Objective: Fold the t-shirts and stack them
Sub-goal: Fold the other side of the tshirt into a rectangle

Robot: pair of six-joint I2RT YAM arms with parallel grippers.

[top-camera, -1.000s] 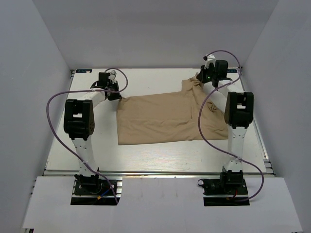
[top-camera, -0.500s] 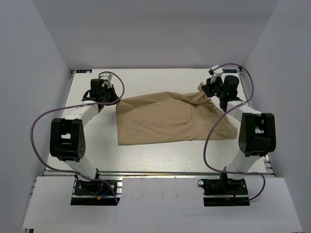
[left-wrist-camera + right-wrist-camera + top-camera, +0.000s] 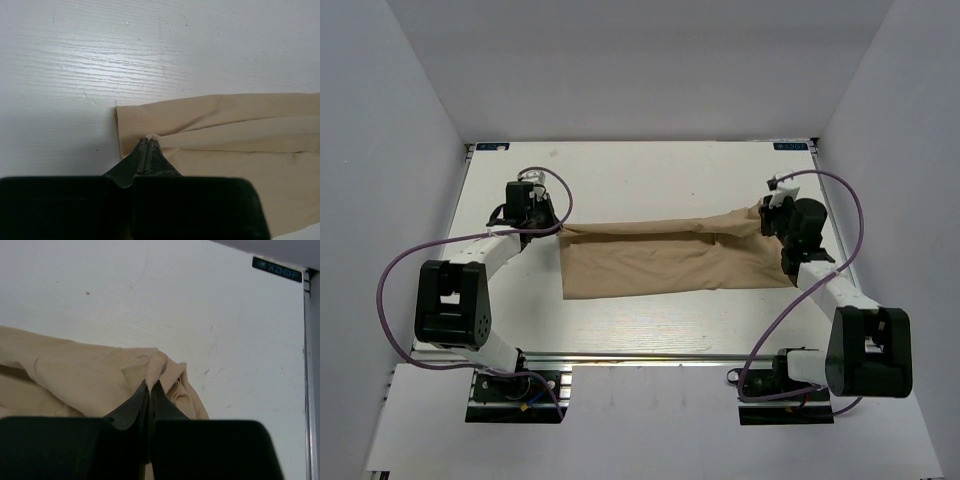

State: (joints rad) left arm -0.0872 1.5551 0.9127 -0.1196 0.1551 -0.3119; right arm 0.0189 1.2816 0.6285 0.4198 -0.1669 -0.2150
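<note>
A plain tan t-shirt (image 3: 660, 260) lies across the middle of the white table, its far part doubled over toward the near edge. My left gripper (image 3: 558, 228) is shut on the shirt's far left corner; the left wrist view shows my left gripper (image 3: 148, 142) pinching the fabric (image 3: 225, 120) at the fold. My right gripper (image 3: 767, 212) is shut on the far right corner; the right wrist view shows my right gripper (image 3: 150, 385) with a peak of cloth (image 3: 157, 365) sticking up between the jaws. The held edge is stretched between both grippers.
The white table (image 3: 650, 180) has grey walls on three sides. A metal rail (image 3: 650, 355) runs along the near edge. Purple cables (image 3: 400, 270) loop off both arms beside the shirt.
Both grippers have moved toward the near edge, carrying the shirt's far edge over the body. The visible shirt has become a narrower band. Both arms have swung back and outward.
</note>
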